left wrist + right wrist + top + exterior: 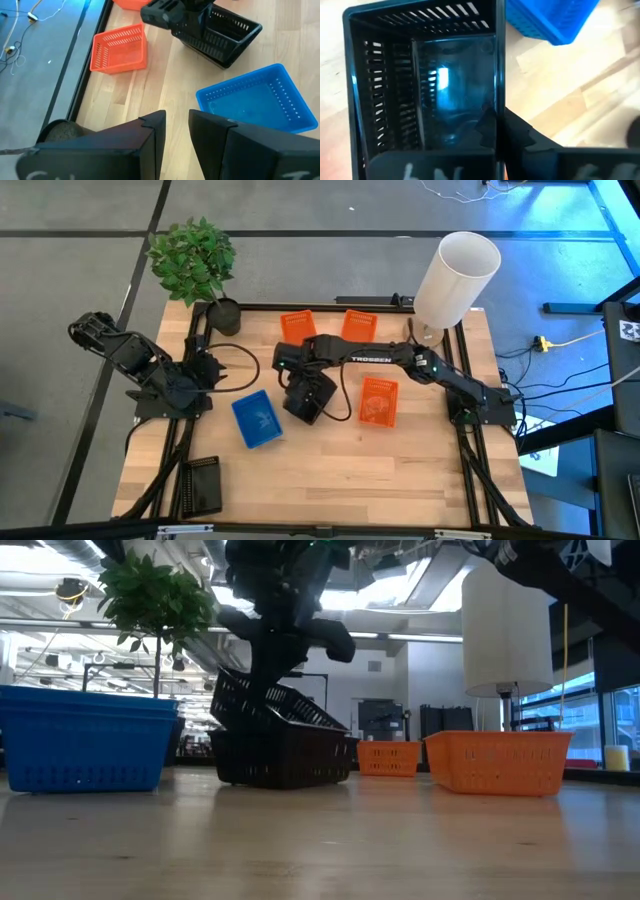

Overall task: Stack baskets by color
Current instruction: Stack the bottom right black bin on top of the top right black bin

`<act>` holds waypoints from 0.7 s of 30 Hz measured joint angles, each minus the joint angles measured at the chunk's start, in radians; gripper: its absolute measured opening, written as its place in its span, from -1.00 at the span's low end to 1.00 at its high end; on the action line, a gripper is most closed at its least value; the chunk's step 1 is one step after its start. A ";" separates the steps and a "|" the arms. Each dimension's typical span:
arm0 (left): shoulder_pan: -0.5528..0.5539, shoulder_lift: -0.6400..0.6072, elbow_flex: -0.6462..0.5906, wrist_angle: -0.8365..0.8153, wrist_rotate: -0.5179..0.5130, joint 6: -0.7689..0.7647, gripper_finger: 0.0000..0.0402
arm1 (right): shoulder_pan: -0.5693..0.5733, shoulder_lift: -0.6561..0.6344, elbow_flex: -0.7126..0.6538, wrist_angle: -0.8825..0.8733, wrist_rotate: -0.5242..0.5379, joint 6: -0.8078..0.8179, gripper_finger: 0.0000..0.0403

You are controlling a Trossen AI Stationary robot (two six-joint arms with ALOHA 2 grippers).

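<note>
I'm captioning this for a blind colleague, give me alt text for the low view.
The right gripper comes down from above, shut on the rim of a tilted black basket resting in another black basket. A blue basket sits left, two orange baskets right.

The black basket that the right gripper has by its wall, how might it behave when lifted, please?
The black basket, pinched on one wall by the right gripper, already sits tilted, so it will likely hang skewed. Its thin perforated plastic looks light, though the wall may flex.

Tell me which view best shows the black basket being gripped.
The low view: the upper black basket sits tilted in another. The left wrist view shows it from farther off, the right wrist view only its inside, rim and pinched wall, and the high view hides it under the right pincer.
</note>
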 joint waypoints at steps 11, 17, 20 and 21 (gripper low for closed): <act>0.000 0.000 0.000 0.000 0.000 0.000 -0.62 | 0.011 -0.070 0.001 -0.058 -0.011 0.088 -0.98; 0.000 0.000 0.000 0.000 0.000 0.000 -0.62 | 0.011 -0.074 -0.001 -0.147 -0.060 0.110 -0.98; 0.000 0.000 0.000 0.000 0.000 0.001 -0.62 | 0.007 -0.074 -0.001 -0.162 -0.061 0.110 -0.98; 0.000 0.000 0.000 0.001 0.000 0.000 -0.62 | 0.005 -0.074 -0.001 -0.161 -0.062 0.110 -0.98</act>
